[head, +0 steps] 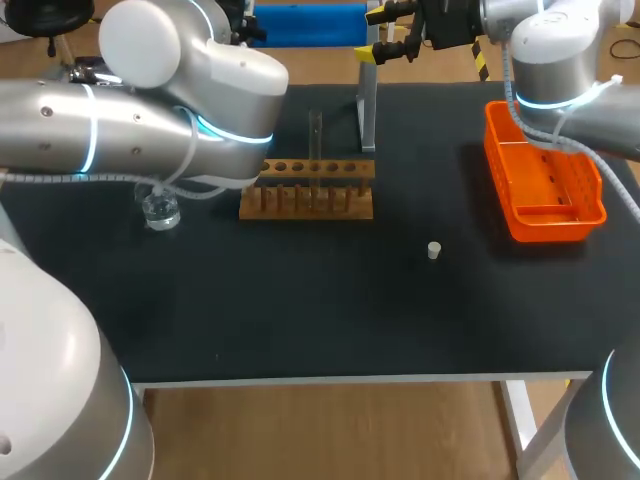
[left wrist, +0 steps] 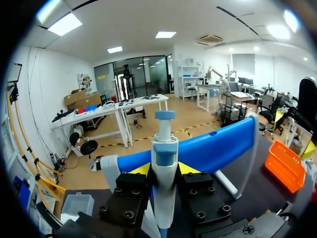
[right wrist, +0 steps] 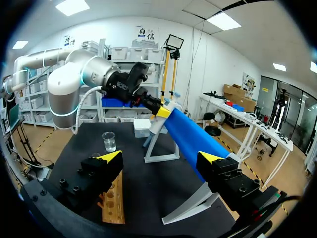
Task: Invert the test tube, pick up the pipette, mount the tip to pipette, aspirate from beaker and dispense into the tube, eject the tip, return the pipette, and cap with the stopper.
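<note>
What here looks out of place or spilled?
Nothing looks spilled or broken. Only the small white stopper looks stray: it sits alone on the black table, apart from the wooden rack and orange basket.

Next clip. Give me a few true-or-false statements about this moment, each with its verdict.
1. The left gripper is shut on the pipette. True.
2. The right gripper holds the stopper. False: it is open and empty; the stopper lies on the table.
3. The beaker sits in the orange basket. False: it stands on the table, left of the wooden rack.
4. A test tube stands upright in the rack. True.
</note>
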You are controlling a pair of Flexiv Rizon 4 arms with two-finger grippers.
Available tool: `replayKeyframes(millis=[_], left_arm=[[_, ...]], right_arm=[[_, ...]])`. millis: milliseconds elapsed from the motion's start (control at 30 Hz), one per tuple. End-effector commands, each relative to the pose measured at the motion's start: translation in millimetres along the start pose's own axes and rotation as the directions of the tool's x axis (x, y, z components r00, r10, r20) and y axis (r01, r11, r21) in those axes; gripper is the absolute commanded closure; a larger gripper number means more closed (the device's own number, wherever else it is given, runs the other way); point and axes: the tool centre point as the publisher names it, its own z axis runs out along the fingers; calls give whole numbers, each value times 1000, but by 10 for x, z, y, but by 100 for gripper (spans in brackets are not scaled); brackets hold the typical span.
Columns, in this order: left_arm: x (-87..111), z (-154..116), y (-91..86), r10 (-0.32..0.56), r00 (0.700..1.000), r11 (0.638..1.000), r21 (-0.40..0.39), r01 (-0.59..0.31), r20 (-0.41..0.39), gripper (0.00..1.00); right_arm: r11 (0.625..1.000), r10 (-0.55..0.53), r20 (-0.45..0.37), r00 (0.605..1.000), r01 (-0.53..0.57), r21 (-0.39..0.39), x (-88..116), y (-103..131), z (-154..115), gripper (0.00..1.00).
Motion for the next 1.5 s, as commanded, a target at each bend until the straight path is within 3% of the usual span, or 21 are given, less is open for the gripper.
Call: replayKeyframes(millis=[33, 433, 467, 500, 800, 1100, 1267, 1400, 1500], left_arm=[[4, 57, -34, 3, 1000, 1000, -19, -3, 2, 100], [4, 89, 53, -22, 1000, 998, -53, 23, 22, 98], [4, 81, 59, -21, 1000, 998, -53, 22, 23, 60], [7, 70, 64, -21, 999, 998, -54, 23, 25, 0], [75, -132, 93, -39, 999, 997, -58, 41, 33, 0], [147, -538, 34, -54, 999, 999, -9, 54, -7, 0], [173, -846, 25, -4, 989, 995, 97, 19, -149, 0], [235, -1047, 78, 78, 946, 980, 200, -14, -314, 0], [307, -1158, 137, 143, 889, 965, 259, -28, -436, 0]], right_arm=[[1000, 0, -4, 1000, 0, 1, -11, 1, -7, 0], [1000, 0, -4, 1000, 0, 1, -11, 1, -7, 0], [1000, 0, -4, 1000, 0, 1, -11, 1, -7, 0], [1000, 0, -4, 1000, 0, 1, -11, 1, -7, 0], [1000, 0, -4, 1000, 0, 1, -11, 1, -7, 0], [1000, 0, -4, 1000, 0, 1, -11, 1, -7, 0], [1000, 0, -4, 1000, 0, 1, -11, 1, -7, 0], [1000, 0, -4, 1000, 0, 1, -11, 1, -7, 0], [1000, 0, -4, 1000, 0, 1, -11, 1, -7, 0]])
